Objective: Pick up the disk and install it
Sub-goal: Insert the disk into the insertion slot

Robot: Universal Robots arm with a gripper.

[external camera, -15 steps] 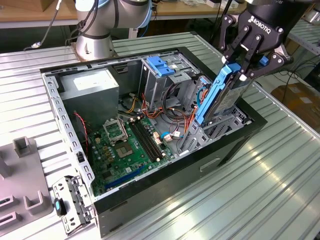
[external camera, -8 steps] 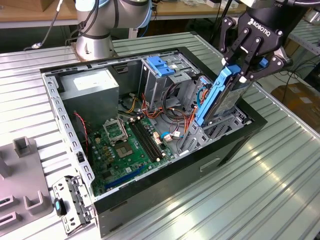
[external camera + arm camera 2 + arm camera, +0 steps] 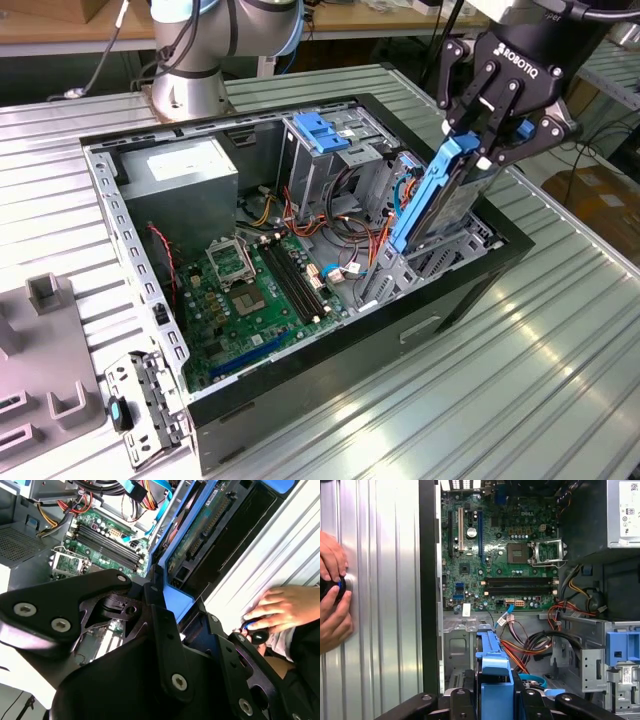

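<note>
While its black, multi-link gripper (image 3: 478,148) is clamping narrowly on the upper end of the disk (image 3: 440,200), a flat, rectangular silver-metal hard drive framed by blue plastic side rails, the arm is holding that drive steeply tilted at about two o'clock in the exterior view. The drive's lower end is dipping into the bare-steel drive bay (image 3: 395,275) at the three-o'clock side of the open black tower case (image 3: 330,410).

The drive is looking rigid and dense rather than light. Its smooth metal faces are likely slippery and its exposed green circuit underside likely fragile, so the plastic rails and narrow edges are looking like the safest places to take hold.

Just beyond, bundled orange, red and black cables (image 3: 345,215) are trailing toward the glossy green motherboard (image 3: 250,295), which is lying flat at the case's centre with long black memory slots. Farther back, at twelve o'clock, a tall perforated metal cage with a light-blue plastic latch (image 3: 325,150) is standing upright. A larger grey metal box with a white sticker (image 3: 185,175) is sitting at ten o'clock.

Outside the case, in the second wrist view, a person's hand (image 3: 280,607) is resting on the ribbed silver metal table (image 3: 520,380) and closing on a small dark object (image 3: 258,637).
</note>
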